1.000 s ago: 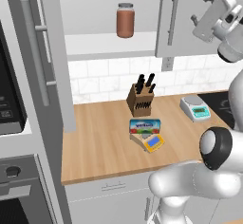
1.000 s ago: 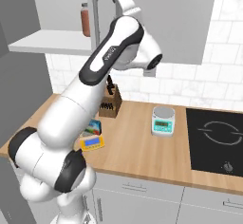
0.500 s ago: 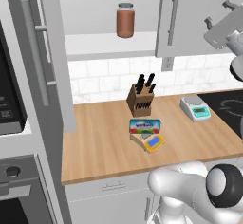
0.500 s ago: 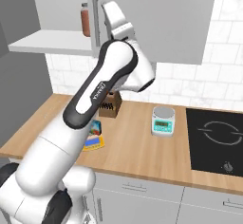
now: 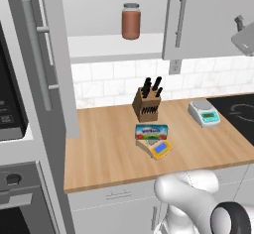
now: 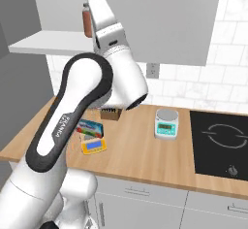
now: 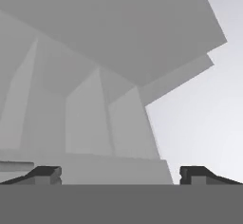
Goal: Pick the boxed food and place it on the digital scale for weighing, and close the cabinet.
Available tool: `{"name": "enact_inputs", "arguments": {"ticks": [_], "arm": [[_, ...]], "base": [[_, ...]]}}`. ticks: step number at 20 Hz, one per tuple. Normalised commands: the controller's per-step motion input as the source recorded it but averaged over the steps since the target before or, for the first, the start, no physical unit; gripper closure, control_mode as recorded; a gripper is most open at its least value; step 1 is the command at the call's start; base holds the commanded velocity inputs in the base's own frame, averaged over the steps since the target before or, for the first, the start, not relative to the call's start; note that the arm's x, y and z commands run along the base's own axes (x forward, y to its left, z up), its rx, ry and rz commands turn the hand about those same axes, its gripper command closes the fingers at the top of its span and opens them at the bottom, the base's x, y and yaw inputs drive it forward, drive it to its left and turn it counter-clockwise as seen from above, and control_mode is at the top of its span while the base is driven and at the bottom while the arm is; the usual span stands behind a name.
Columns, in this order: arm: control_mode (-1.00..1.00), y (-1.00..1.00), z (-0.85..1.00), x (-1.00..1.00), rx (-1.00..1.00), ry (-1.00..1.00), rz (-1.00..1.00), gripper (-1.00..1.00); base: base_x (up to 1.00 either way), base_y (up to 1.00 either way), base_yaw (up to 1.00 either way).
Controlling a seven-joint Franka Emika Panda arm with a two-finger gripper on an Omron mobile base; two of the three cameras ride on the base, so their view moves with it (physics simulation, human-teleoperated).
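Note:
The boxed food, blue with a white label, lies on the back of the tan digital scale, whose blue display shows in front of it. The cabinet's left door stands wide open, baring the white shelf; its right door is flush. My hand is raised in front of the right door, far above the counter. In the hand view my gripper is open, fingertips wide apart, with plain grey panels ahead.
A brown jar stands on the cabinet shelf. On the wooden counter are a knife block and a white scale with a teal display. A black cooktop lies to the right, an oven column to the left.
The arm has swung: the hand drifted right and a little down in the left base view, left in the right base view. The carton, scale and doors have not moved.

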Motion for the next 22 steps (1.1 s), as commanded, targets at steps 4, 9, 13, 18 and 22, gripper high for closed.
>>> {"name": "enact_inputs", "arguments": {"ticks": [4,9,13,18,22], "arm": [[-1.0,0.09,0.08,-1.0,0.07,0.15,0.0,-1.0],[-1.0,0.26,-0.11,-1.0,0.16,0.16,0.01,-1.0],[-1.0,0.54,-0.41,-0.99,0.23,0.0,-0.01,-1.0],[-1.0,0.64,-0.38,-0.64,0.17,0.0,-0.05,-1.0],[-1.0,0.61,-0.31,-0.56,0.15,0.0,-0.07,-1.0]], "base": [[0.0,0.0,0.0],[0.0,0.0,0.0],[0.0,0.0,0.0],[0.0,0.0,0.0],[0.0,0.0,0.0]]}}
